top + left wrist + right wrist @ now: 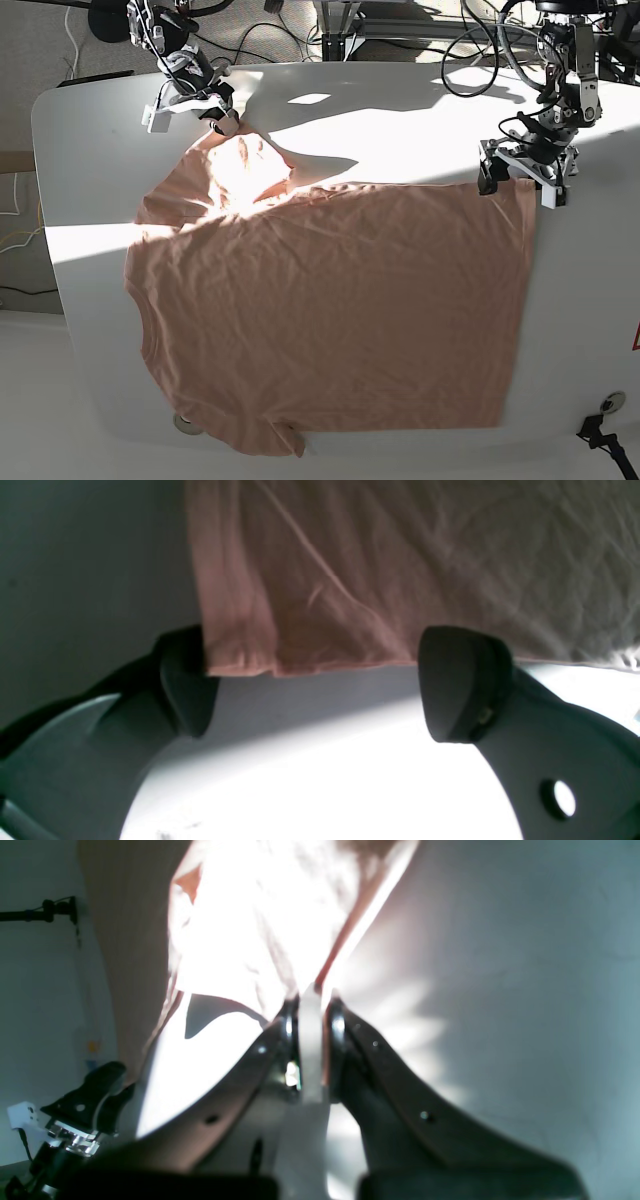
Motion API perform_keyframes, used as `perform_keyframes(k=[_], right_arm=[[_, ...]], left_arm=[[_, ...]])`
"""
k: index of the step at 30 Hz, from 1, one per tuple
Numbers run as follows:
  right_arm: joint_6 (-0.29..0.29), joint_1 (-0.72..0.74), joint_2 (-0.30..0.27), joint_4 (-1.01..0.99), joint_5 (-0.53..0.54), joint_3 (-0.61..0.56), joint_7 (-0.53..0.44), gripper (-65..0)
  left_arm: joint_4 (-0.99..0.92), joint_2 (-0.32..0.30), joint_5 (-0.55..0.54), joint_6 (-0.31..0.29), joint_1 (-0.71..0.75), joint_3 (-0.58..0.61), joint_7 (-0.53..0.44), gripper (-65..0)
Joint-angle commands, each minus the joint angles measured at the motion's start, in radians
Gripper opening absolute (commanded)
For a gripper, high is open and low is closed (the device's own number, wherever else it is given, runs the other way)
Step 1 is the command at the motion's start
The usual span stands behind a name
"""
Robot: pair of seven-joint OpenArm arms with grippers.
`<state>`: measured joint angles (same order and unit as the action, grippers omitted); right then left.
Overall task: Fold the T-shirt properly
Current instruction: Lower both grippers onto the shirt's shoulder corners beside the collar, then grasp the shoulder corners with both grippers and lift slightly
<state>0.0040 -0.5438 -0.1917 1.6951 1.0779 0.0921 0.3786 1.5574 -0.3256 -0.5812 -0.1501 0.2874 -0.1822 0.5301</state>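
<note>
The salmon-pink T-shirt (330, 310) lies spread flat on the white table (400, 130). My right gripper (222, 118), at the far left of the base view, is shut on a bunched fold of the shirt's far left part; the right wrist view shows its jaws (312, 1005) closed on sunlit fabric (250, 930). My left gripper (522, 172) is open at the shirt's far right corner. In the left wrist view its fingers (460, 680) straddle the shirt's edge (350, 570), the gripper's middle (320, 685) just off the cloth. The neckline and tag are not visible.
Cables (480, 40) and stands crowd the floor behind the table's far edge. A strong sun patch crosses the table's far side (330, 100). My left gripper shows across the table in the right wrist view. The shirt's near hem reaches the front edge (270, 440).
</note>
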Motion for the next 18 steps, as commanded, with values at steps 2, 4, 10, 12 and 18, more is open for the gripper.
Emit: perform_keyframes(k=[2, 4, 10, 12, 18], right_arm=[[0.0, -0.005, -0.007, 0.01, -0.005, 0.004, 0.001, -65.0], [0.0, -0.005, -0.007, 0.01, -0.005, 0.004, 0.001, -65.0], [0.0, -0.005, -0.007, 0.01, -0.005, 0.004, 0.001, -65.0], [0.0, -0.005, -0.007, 0.01, -0.005, 0.004, 0.001, -65.0], [0.0, -0.008, -0.007, 0.01, -0.005, 0.004, 0.001, -65.0]], left_arm=[[0.012, -0.014, -0.007, 0.004, -0.009, -0.007, -0.005, -17.4], [0.012, -0.002, -0.007, 0.004, -0.023, -0.007, -0.005, -18.2], [0.012, 0.006, -0.006, 0.005, -0.027, -0.013, -0.005, -19.7], [0.012, 0.006, -0.006, 0.005, -0.034, -0.013, -0.006, -28.1], [0.012, 0.006, -0.004, 0.005, -0.047, -0.015, -0.006, -54.4]])
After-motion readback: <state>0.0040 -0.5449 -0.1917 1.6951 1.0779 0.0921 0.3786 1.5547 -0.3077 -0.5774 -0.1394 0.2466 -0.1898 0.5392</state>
